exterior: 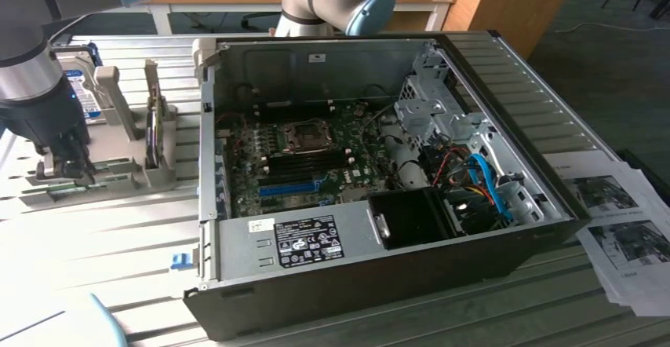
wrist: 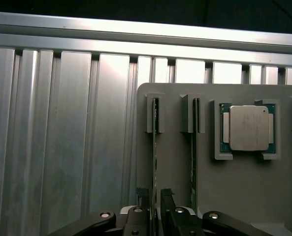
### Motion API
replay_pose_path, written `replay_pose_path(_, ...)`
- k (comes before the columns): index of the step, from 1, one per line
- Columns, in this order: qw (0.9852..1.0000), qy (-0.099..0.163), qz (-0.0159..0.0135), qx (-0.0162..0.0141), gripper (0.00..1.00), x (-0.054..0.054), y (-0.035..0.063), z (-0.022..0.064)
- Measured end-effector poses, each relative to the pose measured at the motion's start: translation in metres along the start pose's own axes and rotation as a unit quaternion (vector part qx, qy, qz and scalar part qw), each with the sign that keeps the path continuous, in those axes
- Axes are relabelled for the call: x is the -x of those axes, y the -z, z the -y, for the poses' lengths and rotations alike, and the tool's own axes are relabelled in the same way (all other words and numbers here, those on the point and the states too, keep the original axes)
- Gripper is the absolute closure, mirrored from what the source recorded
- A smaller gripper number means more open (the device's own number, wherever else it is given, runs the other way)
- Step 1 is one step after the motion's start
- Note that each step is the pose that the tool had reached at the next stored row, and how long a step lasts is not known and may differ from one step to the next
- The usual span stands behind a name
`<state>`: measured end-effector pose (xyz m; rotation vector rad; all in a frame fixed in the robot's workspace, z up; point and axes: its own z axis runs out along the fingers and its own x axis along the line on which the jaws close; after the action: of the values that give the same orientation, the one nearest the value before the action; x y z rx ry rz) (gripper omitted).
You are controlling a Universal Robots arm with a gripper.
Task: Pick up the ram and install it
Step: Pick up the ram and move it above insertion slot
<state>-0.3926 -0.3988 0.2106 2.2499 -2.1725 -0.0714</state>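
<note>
Hand [wrist: 154, 199] is down over the gray holder tray [wrist: 178, 147], sitting at about 9 o'clock from the open computer case [exterior: 539, 119] in the exterior view. Fingers [wrist: 166, 196] are open only a little wider than the stick, one on each side of the ram [wrist: 155, 147], which stands on its thin edge in a slot of the tray. Nothing is clamped as far as I can see, so I'd call this the pick-up step, right at the point of grasping.

A second stick [wrist: 195, 157] stands in the neighbouring slot just beside it, and a processor chip [wrist: 248, 128] sits in its own pocket further along. The tray rests on the slatted metal surface [wrist: 62, 147].

My take: the close needs both fingers square on the stick's flat faces, staying off the neighbour, then a straight pull so it doesn't bind in the slot. The motherboard [exterior: 304, 155] inside the case is well apart.
</note>
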Motion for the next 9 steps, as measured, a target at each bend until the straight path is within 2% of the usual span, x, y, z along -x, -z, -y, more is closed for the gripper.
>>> replay_pose_path(9, 1.0, 0.0, 0.0001, -0.0001, 0.77, -0.0001, 0.0, 0.0041)
